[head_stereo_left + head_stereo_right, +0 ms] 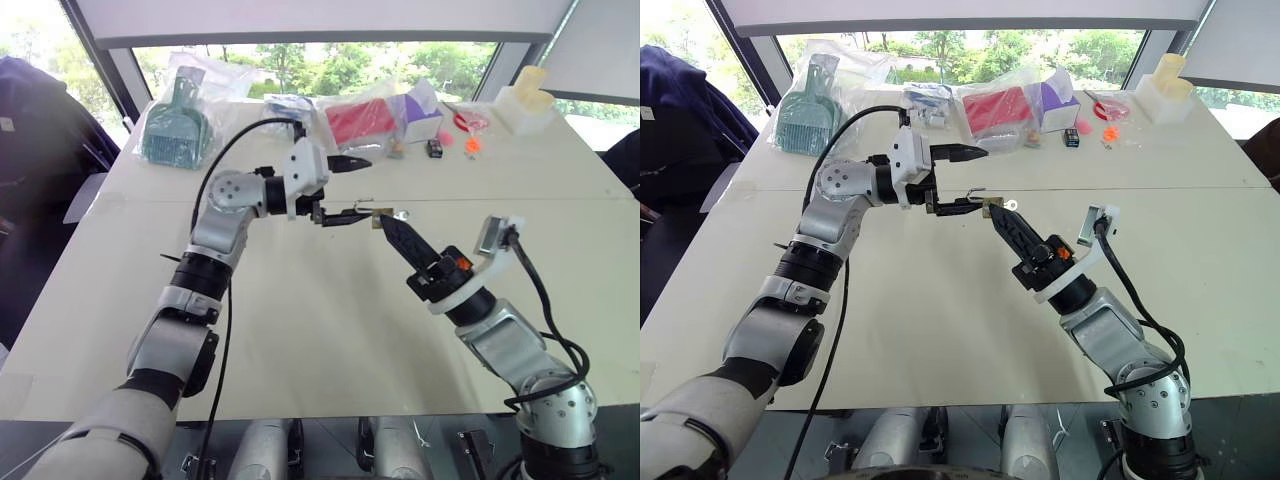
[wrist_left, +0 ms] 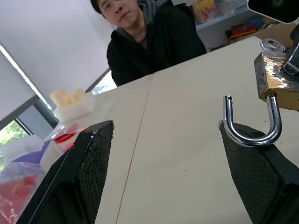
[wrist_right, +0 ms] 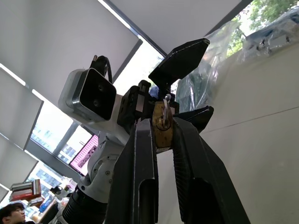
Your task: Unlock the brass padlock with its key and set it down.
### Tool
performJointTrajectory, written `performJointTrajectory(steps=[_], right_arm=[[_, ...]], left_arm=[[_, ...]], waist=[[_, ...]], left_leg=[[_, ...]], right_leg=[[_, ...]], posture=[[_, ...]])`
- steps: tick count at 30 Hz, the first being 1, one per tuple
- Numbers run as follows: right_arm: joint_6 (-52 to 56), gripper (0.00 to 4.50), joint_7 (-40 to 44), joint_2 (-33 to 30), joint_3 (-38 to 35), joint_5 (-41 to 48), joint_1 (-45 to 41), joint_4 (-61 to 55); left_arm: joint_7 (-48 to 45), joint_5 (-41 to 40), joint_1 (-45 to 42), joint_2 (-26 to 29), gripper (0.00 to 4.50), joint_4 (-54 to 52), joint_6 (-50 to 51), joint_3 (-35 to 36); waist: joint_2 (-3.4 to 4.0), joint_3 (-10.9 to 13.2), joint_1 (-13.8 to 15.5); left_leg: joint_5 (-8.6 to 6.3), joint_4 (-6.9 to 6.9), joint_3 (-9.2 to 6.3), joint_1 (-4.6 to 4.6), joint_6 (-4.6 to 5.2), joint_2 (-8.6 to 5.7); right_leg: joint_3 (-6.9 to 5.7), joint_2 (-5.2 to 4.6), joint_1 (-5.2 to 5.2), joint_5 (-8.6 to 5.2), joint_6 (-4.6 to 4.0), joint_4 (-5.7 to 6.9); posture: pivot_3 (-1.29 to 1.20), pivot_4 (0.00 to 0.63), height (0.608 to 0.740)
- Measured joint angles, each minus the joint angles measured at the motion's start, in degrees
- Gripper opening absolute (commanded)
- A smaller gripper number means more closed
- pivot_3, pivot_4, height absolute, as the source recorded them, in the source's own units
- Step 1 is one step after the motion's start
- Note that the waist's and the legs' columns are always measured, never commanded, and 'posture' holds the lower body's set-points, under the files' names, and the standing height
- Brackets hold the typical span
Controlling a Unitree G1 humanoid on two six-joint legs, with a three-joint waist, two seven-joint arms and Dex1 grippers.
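My right gripper (image 1: 386, 222) is shut on the brass padlock (image 3: 162, 124), holding it in the air over the middle of the white table (image 1: 300, 330). The silver shackle (image 2: 252, 127) stands open with one end free. Its bend lies against one fingertip (image 2: 243, 144) of my left gripper (image 1: 352, 188). That gripper is open, its jaws wide apart and pointing sideways toward the padlock (image 2: 276, 87). The key (image 2: 273, 45) shows as a round silvery head sticking out of the padlock's body on the side away from the shackle.
A person in black (image 2: 149, 42) sits at the table. Along the far edge lie a bagged green dustpan (image 1: 175, 125), a bagged red item (image 1: 355, 120), a purple box (image 1: 420, 112), a small black box (image 1: 434, 148), orange bits (image 1: 470, 143) and a white container (image 1: 525, 105).
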Motion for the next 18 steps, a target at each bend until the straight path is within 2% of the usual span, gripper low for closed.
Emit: performJointTrajectory(steps=[6,9,13,15,18], right_arm=[[0.00,0.00,0.00,0.14,0.02,-0.03,0.00,0.28],[0.12,0.00,-2.68,0.28,-0.19,-0.07,-0.66,3.20],[1.66,0.00,-6.50,0.18,-1.16,-1.07,-1.81,12.08],[2.83,0.00,-7.26,0.18,-1.53,-1.06,-3.39,16.09],[5.40,0.00,-8.05,0.24,-2.26,-0.93,-8.11,23.70]], left_arm=[[0.35,0.61,-0.01,0.05,3.68,0.67,-0.30,0.00],[1.58,2.72,0.00,2.03,3.68,0.96,1.74,-0.50],[1.58,1.90,3.37,6.56,3.68,-2.38,12.55,0.36],[0.73,-0.79,7.01,8.17,3.68,-7.46,19.34,1.13],[0.81,-7.28,13.56,11.33,3.68,-20.47,33.17,2.59]], waist=[[0.00,0.00,-0.02],[0.00,0.00,-0.11],[0.06,0.03,-0.41],[0.13,0.08,-0.61],[0.16,0.10,-0.88]], left_leg=[[0.00,0.00,0.00,0.00,0.00,0.00],[0.00,0.00,0.00,0.01,0.00,0.00],[0.01,-0.04,0.01,0.01,-0.01,0.02],[0.12,-0.05,0.02,0.00,-0.20,0.03],[0.26,-0.05,0.01,-0.01,-0.44,0.03]], right_leg=[[0.00,0.00,0.00,0.00,0.00,0.00],[0.00,0.01,0.00,0.00,0.00,0.01],[0.00,0.02,-0.03,0.00,0.01,0.03],[0.01,0.02,-0.05,0.02,0.04,0.05],[0.01,0.02,-0.03,0.02,0.04,0.04]], posture=[[0.00,0.150,0.735],[0.00,0.150,0.735],[0.00,0.150,0.735],[0.00,0.150,0.735],[0.00,0.150,0.735]])
